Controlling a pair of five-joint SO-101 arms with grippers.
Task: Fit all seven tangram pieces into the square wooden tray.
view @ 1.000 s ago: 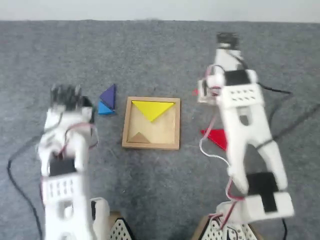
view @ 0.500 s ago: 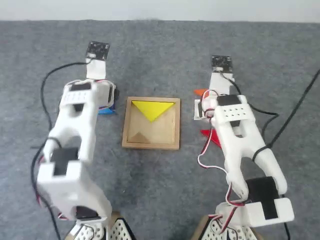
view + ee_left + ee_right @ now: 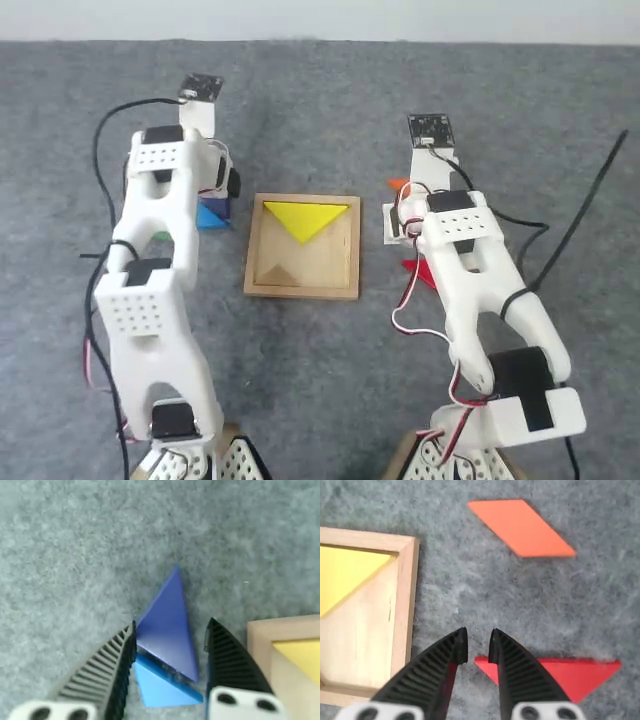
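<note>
My left end effector (image 3: 171, 625) hangs low over the bench (image 3: 320, 380) with its fingers spread apart, one on each side of the dark blue triangle (image 3: 167, 630). I judge it is set that way so that closing would catch the piece across its narrow width. The light blue triangle (image 3: 160, 687) lies touching that piece at its wide end, and I cannot tell whether one edge overlaps the other, so a squeeze may drag both. The tray (image 3: 300, 292) sits just beside them, between my two arms, and already holds the yellow triangle (image 3: 300, 218) against its far rim, so most of the floor is still bare wood. My right end effector (image 3: 478, 632) has its fingers drawn nearly together with only a slim gap, gripping nothing, poised above the pointed end of the red triangle (image 3: 555, 672). The orange parallelogram (image 3: 520, 527) lies farther off, well apart from it. Most pieces remain outside, so I reckon the task is early.
</note>
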